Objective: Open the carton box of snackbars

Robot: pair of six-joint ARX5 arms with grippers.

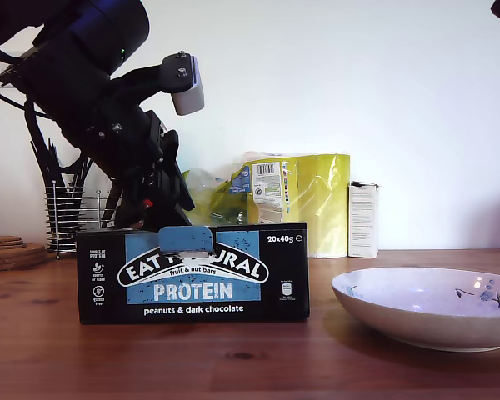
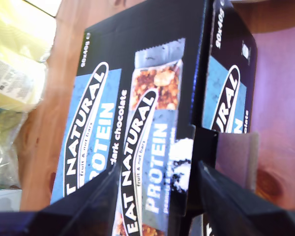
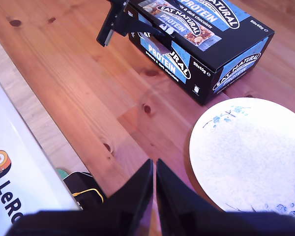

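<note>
The carton box (image 1: 192,271) stands on the wooden table towards the exterior view's left, black with a blue "EAT NATURAL PROTEIN" front. Its lid (image 3: 196,22) lies flat, and a small blue tab (image 1: 185,240) hangs over the top of the front panel. My first gripper (image 1: 162,218) reaches down onto the lid's front edge. In its wrist view the first gripper (image 2: 157,196) is open, its fingers (image 2: 88,201) spread over the lid print. My second gripper (image 3: 154,172) is shut on nothing, high above the table near the bowl.
A white flowered bowl (image 1: 425,304) sits at the exterior view's right, close to the box. Behind stand a yellow package (image 1: 300,200), a small white upright carton (image 1: 363,218), a wire utensil holder (image 1: 71,212) and wooden coasters (image 1: 12,250). A white printed sheet (image 3: 19,172) lies below the second gripper.
</note>
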